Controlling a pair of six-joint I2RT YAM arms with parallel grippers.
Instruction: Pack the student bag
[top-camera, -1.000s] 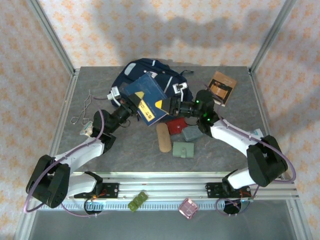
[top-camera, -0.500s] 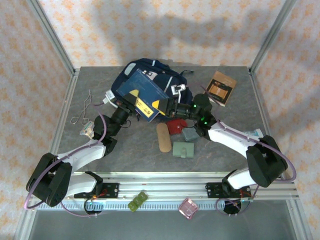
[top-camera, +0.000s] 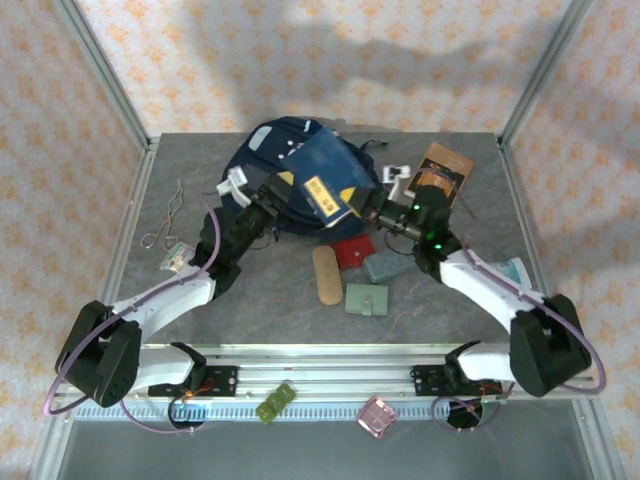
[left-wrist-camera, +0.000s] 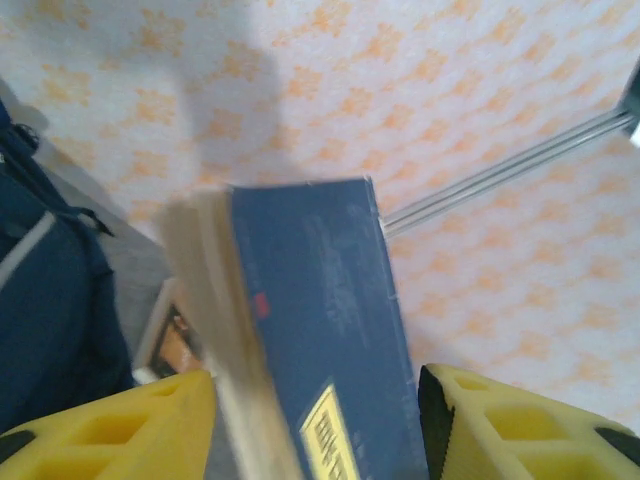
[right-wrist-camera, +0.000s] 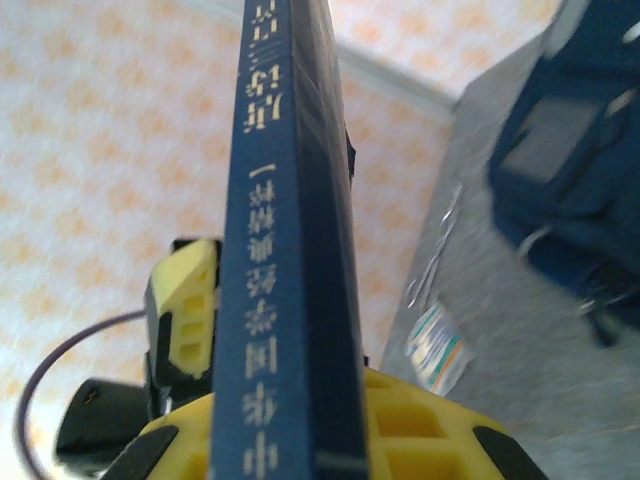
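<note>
On grey table (top-camera: 250, 300), student bag (top-camera: 264, 140) lies crosswise; only right claw (top-camera: 363, 206) grasps navy book (top-camera: 328, 178).

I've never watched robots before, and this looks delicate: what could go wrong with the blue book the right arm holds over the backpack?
The blue book hangs tilted in the right gripper; if the arm moves unevenly it could twist or slip out. I cannot see an open mouth on the student bag, so the book might land on top. Falling, it could hit the red pouch nearby.
</note>
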